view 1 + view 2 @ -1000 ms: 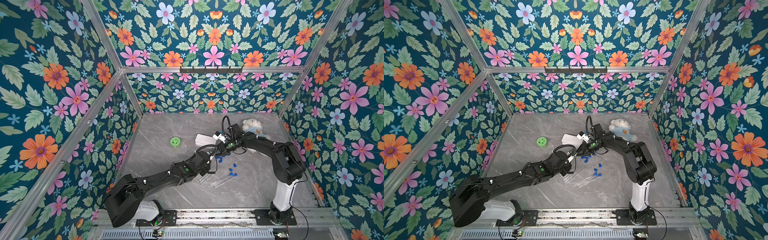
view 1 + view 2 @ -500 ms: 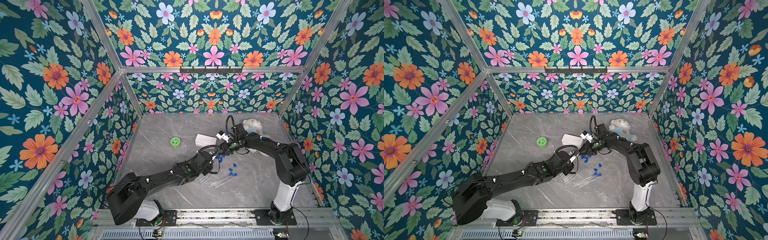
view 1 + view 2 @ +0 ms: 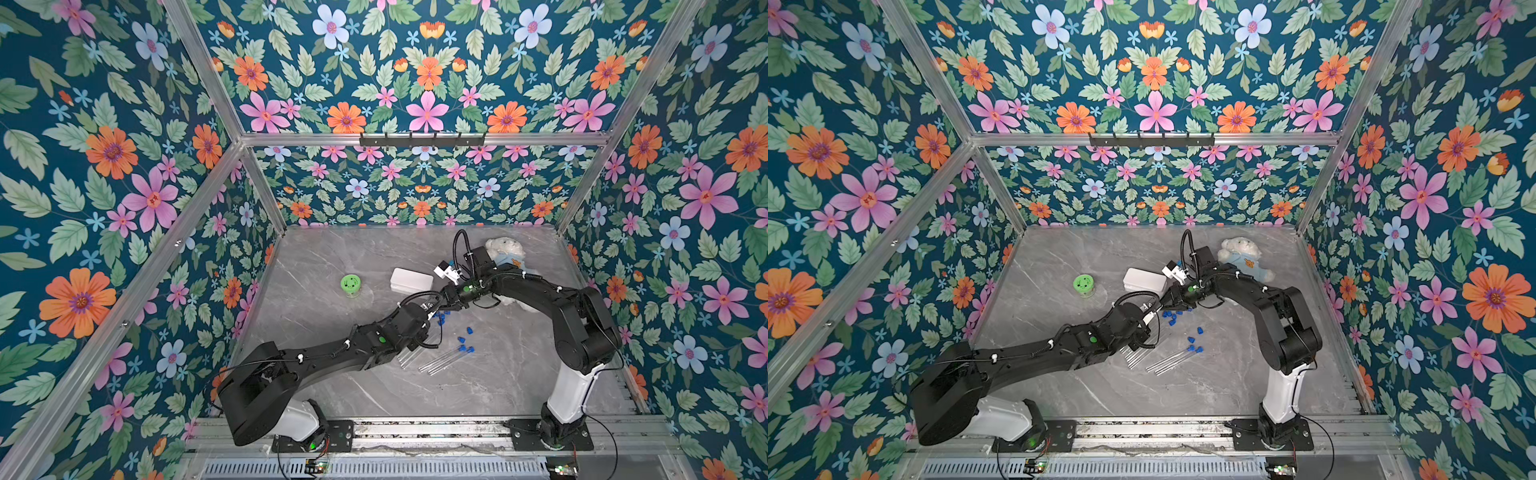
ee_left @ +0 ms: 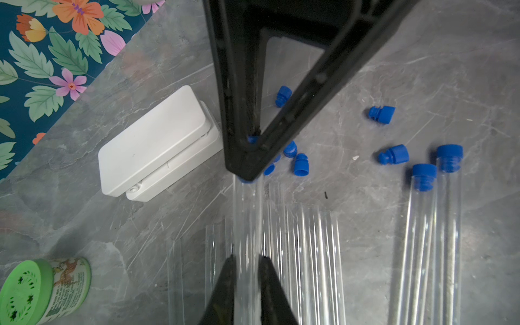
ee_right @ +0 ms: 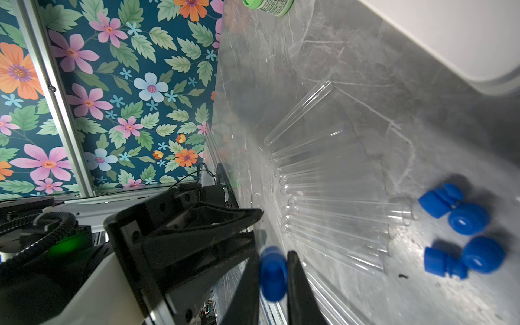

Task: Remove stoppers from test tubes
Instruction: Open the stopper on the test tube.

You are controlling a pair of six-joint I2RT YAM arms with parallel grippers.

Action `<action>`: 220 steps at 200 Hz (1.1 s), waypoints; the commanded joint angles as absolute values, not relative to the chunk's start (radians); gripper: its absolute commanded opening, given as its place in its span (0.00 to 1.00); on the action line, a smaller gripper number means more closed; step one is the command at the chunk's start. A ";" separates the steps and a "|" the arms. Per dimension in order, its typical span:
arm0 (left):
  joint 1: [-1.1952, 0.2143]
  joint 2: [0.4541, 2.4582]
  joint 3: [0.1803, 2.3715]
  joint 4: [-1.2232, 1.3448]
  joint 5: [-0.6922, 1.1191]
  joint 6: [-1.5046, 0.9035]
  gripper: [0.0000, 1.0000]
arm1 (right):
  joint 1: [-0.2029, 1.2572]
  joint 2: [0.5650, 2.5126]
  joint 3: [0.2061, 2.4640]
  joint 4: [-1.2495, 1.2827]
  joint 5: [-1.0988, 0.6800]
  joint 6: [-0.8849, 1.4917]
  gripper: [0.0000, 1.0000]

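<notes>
Right gripper (image 5: 273, 254), elbow bent, around stopper (image 5: 271, 277)

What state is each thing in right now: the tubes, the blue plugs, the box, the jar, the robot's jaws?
Left gripper: jaws shut on a tube.
Right gripper: jaws shut on that tube's stopper.
Two other tubes: lying, stoppered.
Remaining tubes: lying, open.
Loose stoppers: out, lying scattered.
Box: shut.
Jar: lid on.

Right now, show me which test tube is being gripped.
The test tube clamped in the left gripper, its stopper pinched by the right gripper; the other tubes lie on the table.
</notes>
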State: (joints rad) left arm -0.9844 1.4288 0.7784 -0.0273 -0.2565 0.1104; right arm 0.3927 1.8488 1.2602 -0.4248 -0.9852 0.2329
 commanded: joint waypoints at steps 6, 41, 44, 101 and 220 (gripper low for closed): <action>-0.986 1.435 0.777 -0.169 -0.273 0.124 0.00 | 0.387 1.831 1.265 -0.404 -0.879 0.198 0.00; -0.988 1.447 0.782 -0.176 -0.269 0.132 0.00 | 0.382 1.819 1.251 -0.357 -0.939 0.229 0.00; -0.990 1.448 0.783 -0.176 -0.268 0.132 0.00 | 0.382 1.818 1.250 -0.353 -0.946 0.233 0.00; -0.995 1.445 0.790 -0.186 -0.267 0.136 0.00 | 0.360 1.790 1.220 -0.308 -0.952 0.261 0.00; -1.014 1.456 0.791 -0.198 -0.297 0.141 0.00 | 0.334 1.794 1.214 -0.325 -0.919 0.260 0.00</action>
